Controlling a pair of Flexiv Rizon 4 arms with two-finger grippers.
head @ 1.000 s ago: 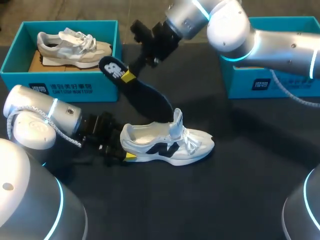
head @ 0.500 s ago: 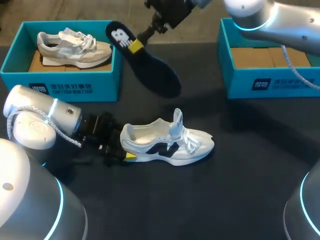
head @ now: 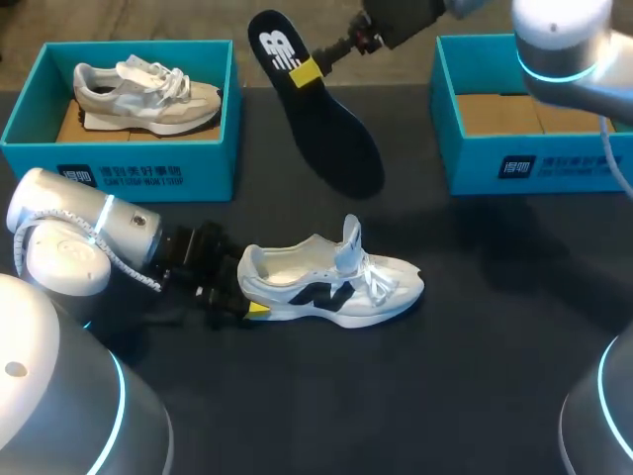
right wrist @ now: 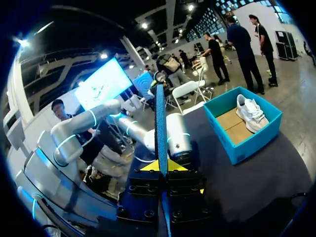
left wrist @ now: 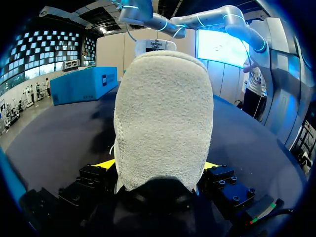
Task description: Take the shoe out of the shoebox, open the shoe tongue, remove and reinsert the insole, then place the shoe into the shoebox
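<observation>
Holding the insole aloft, the right pincer is clamped tight; the left pincer grips the shoe heel.

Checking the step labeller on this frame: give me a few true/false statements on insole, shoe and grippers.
1. The right gripper is shut on the insole. True.
2. The left gripper is shut on the white shoe at its heel. True.
3. The insole sits inside the white shoe. False: it is out of the shoe, held up by the right gripper.
4. The left shoebox holds a beige shoe. True.
5. The white shoe lies in the right shoebox. False: it stands on the table; the right shoebox holds no shoe.
</observation>
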